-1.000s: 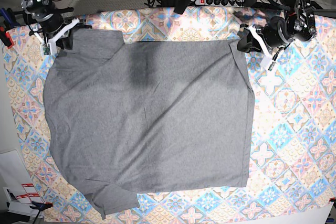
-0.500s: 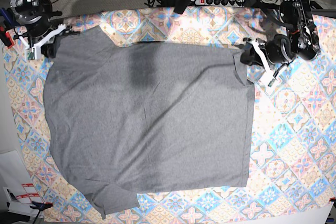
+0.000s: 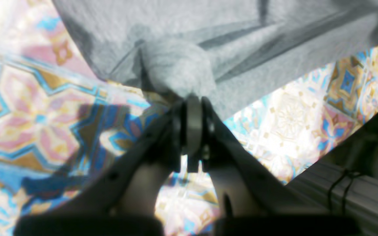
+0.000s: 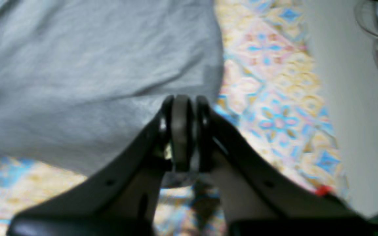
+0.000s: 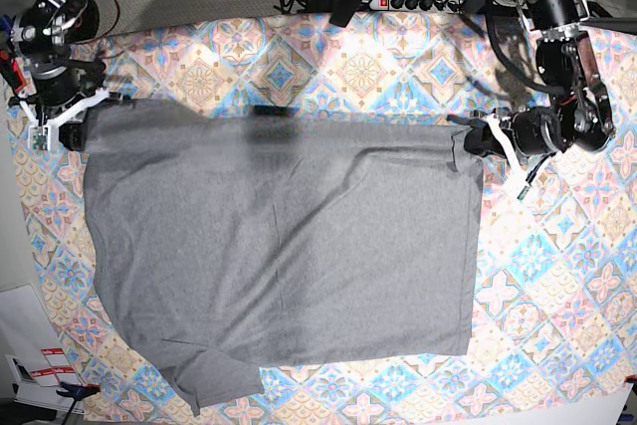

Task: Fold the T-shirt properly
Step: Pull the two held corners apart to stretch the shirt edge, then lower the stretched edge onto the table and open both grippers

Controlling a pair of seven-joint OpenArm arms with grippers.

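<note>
- Two corners of the T-shirt [image 5: 279,246] are pinched so you can fold its top edge.
- Your left gripper [image 3: 190,98] is squeezed tight on bunched grey cloth.
- Your right gripper [image 4: 182,100] is nearly closed on the other corner.

left end effector [image 3: 192,108] clamped, right end effector [image 4: 180,109] clamped, arms spread

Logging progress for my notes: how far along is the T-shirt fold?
Done: no finished fold shows.
In hand: both grippers, left and right, are shut on the T-shirt's far edge at its corners.
Left: every fold; it lies mostly flat on the tablecloth.
</note>
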